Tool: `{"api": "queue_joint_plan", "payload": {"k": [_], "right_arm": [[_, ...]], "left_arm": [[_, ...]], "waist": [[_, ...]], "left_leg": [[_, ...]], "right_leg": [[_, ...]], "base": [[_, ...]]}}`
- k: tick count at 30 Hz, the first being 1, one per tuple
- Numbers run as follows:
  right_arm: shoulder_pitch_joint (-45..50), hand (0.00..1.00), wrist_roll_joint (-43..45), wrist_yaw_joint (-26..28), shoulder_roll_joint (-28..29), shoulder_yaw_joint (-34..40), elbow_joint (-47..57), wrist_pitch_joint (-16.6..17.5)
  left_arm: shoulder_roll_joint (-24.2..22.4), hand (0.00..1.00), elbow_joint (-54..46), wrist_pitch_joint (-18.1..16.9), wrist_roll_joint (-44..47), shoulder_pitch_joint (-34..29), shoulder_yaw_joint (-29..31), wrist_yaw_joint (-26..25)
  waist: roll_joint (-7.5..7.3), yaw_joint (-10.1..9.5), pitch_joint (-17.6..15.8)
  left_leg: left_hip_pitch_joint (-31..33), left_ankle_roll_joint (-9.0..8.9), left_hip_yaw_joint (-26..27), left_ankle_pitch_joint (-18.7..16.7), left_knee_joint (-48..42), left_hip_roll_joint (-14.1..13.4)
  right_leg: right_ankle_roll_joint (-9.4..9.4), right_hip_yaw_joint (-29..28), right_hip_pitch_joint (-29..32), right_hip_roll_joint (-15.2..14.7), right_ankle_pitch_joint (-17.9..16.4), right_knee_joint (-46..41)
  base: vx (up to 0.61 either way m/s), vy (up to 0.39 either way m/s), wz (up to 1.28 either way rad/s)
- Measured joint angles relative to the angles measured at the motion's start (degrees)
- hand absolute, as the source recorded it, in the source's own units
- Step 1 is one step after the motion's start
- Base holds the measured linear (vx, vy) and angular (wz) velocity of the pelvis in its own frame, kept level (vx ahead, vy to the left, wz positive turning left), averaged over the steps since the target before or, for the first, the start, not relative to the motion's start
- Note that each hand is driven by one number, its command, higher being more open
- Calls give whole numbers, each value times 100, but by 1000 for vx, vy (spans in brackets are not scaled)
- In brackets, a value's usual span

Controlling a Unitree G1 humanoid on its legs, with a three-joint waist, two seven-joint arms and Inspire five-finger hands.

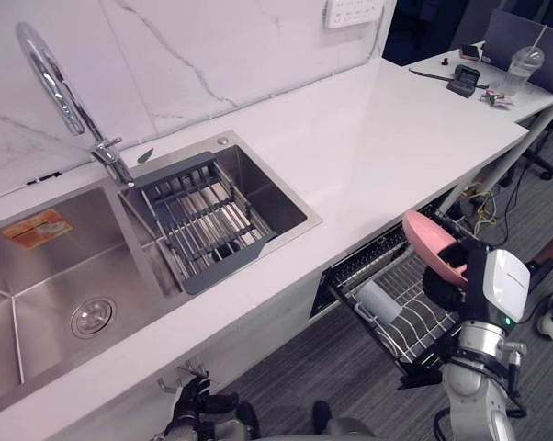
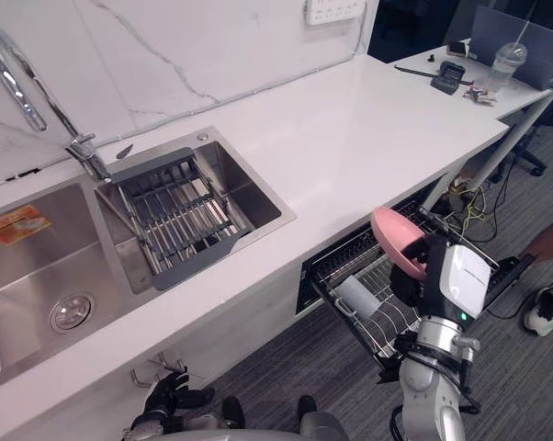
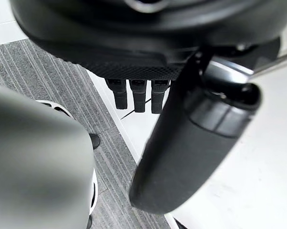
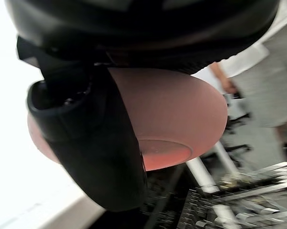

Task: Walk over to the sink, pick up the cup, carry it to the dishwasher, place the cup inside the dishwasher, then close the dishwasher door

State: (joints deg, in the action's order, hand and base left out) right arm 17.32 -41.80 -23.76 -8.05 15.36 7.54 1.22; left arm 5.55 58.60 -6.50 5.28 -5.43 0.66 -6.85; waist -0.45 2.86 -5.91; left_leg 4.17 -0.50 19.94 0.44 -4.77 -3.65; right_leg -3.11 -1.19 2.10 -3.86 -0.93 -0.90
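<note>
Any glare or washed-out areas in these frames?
Right wrist view: the background beside the pink cup in the right hand is washed out to white. Left eye view: bright highlights on the faucet; countertop evenly lit.

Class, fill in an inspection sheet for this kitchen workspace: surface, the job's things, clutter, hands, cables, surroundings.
Surface: white counter with a steel sink; a grey drying rack sits in its right basin.
Job's things: bowl-shaped pink cup, held above the pulled-out dishwasher rack, which holds a white cup.
Clutter: lidded plastic cup and dark case on the far desk.
Hands: right hand shut on the pink cup; left hand low by the counter front, open, holding nothing.
Cables: a tangle under the far desk.
Surroundings: marble wall, grey carpet, a person's arm.
</note>
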Motion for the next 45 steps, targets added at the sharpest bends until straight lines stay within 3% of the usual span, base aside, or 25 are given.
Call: {"api": "queue_joint_plan", "payload": {"k": [9,15,20,25,31,39,40,45], "right_arm": [[-88,30,473,50,3,227,-990,5],[-443,30,918,103,-504,457,-1858,-10],[-920,30,1215,108,-1007,593,-2308,-45],[-1742,30,1599,116,-1366,618,-2676,-128],[-2668,30,2032,123,-1795,134,-3109,-94],[-3331,30,2212,217,-1920,-441,-3952,-95],[-3375,90,2213,220,-1918,-481,-4054,-97],[-3531,90,2213,216,-1916,-484,-4149,-109]], "left_arm": [[-2,90,100,46,-92,28,-37,62],[-31,90,58,45,-153,28,-123,179],[-114,90,-120,-110,-205,58,-237,221],[-206,90,-336,-354,-192,111,-338,186],[-211,90,-437,-452,-170,362,-458,172],[-216,90,-433,-530,50,447,-532,19],[-213,90,-433,-547,53,451,-562,-27],[-221,90,-457,-609,54,486,-561,-53]], "waist": [[11,-15,99],[130,-8,29],[370,-2,-334],[638,-60,-815],[722,-144,-1315],[764,-223,-1442],[763,-235,-1444],[770,-286,-1528]], "left_leg": [[-142,17,-194,140,265,109],[-168,18,-231,208,468,217],[-33,22,-222,211,509,267],[344,122,-105,281,443,214],[590,103,-1,270,334,96],[773,84,81,281,295,104],[778,86,80,281,297,107],[829,102,55,297,307,123]], "right_leg": [[-18,149,-234,-39,143,314],[-81,169,-220,-101,175,405],[-87,123,-37,-125,169,380],[-106,-40,511,-93,199,77],[-109,-220,959,10,110,-322],[-91,-324,1321,8,16,-625],[-91,-324,1326,6,16,-625],[-94,-303,1369,-7,20,-625]], "base": [[9,1,8],[-3,6,0],[-14,31,-5],[27,13,-14],[15,-16,-19],[-21,-6,-5],[0,0,0],[11,0,2]]}}
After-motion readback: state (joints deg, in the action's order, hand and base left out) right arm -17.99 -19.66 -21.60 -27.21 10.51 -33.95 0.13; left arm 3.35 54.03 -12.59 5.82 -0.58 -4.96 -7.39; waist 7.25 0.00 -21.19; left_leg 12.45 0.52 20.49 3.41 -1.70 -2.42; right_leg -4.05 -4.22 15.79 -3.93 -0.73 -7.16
